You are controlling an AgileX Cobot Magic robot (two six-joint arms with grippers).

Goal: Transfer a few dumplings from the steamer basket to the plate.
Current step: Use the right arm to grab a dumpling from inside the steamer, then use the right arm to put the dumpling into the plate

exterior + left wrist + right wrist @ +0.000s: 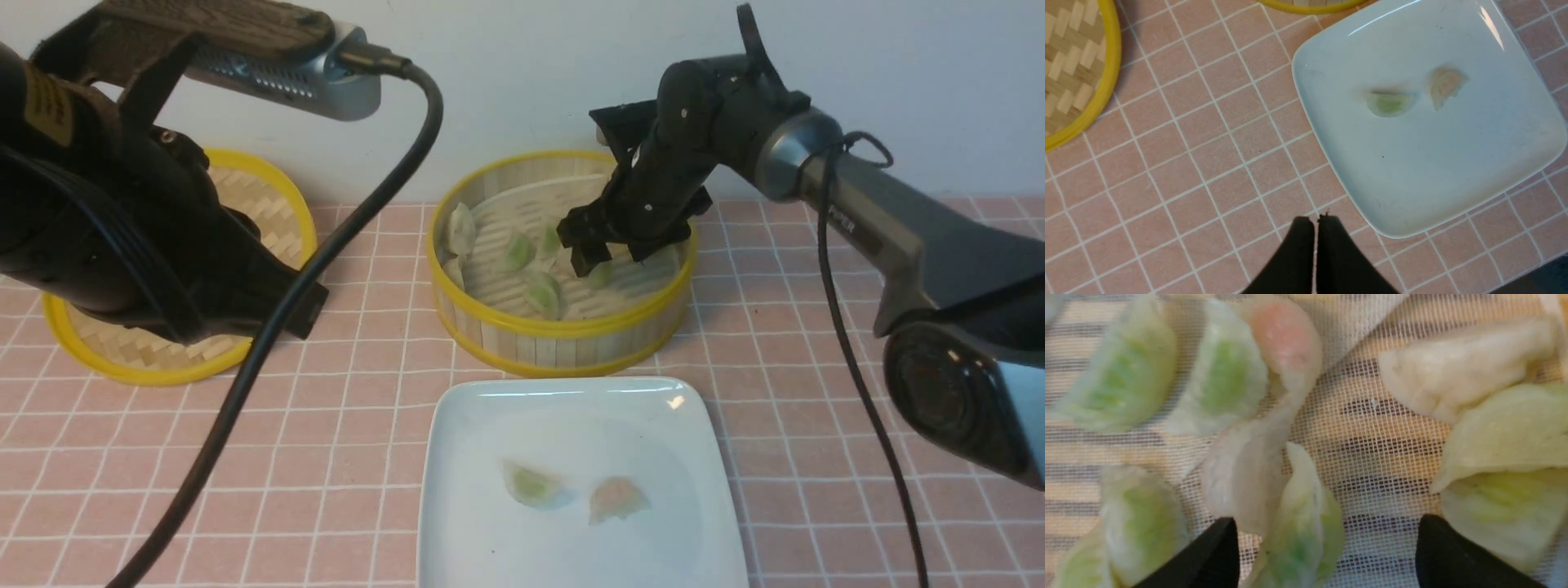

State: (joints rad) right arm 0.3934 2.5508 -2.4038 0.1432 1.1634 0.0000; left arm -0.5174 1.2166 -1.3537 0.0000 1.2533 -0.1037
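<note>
I see the right gripper (1327, 520) wide open, empty, over dumplings (1224, 375) in the steamer basket (563, 339); left gripper (1315, 220) closed, empty.

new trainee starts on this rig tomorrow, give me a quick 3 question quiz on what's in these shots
1. True or false: the plate holds a green dumpling and a pinkish dumpling.
2. Pick one. The right gripper is:
A) open, low inside the steamer basket
B) shut on a dumpling over the plate
C) out of sight in every view
3. Fill in: the jaws of the left gripper are ____.

Key: 1 true; 2 A; 3 shut
</note>
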